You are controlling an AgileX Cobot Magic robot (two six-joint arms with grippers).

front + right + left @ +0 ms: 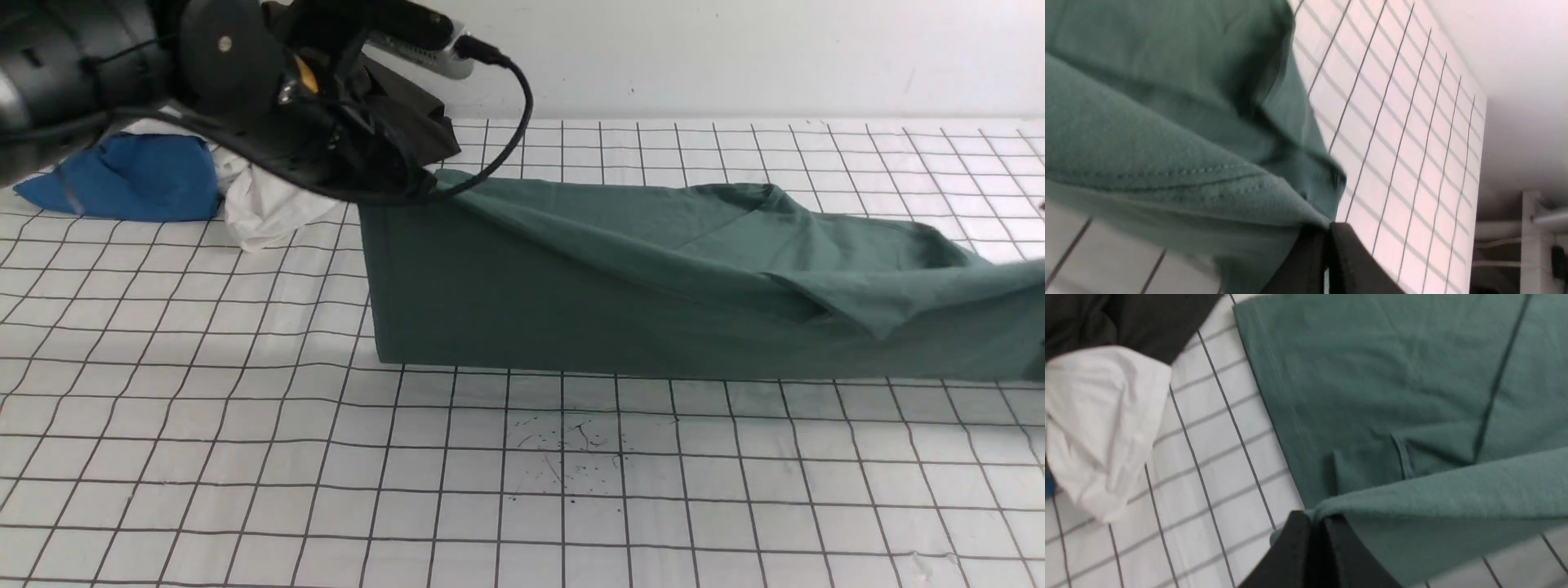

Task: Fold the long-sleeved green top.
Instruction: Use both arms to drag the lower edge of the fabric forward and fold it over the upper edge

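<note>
The green top (571, 302) lies part-folded on the table (245, 457), 2 ends lifted. Left and right jaws clamp its edge (stitched seam at right). Fabric looks soft, light and limp: hold corners, keep taut.

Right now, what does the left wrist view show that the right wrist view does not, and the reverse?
Only the left wrist view: a crumpled white cloth, a dark garment beside it, and the left gripper shut on a fold of the green long-sleeved top. Only the right wrist view: the right gripper shut on the top's stitched edge, the pale wall and a white post beyond the table. Both: green fabric held above the gridded table cover, pinched between black jaws.
</note>
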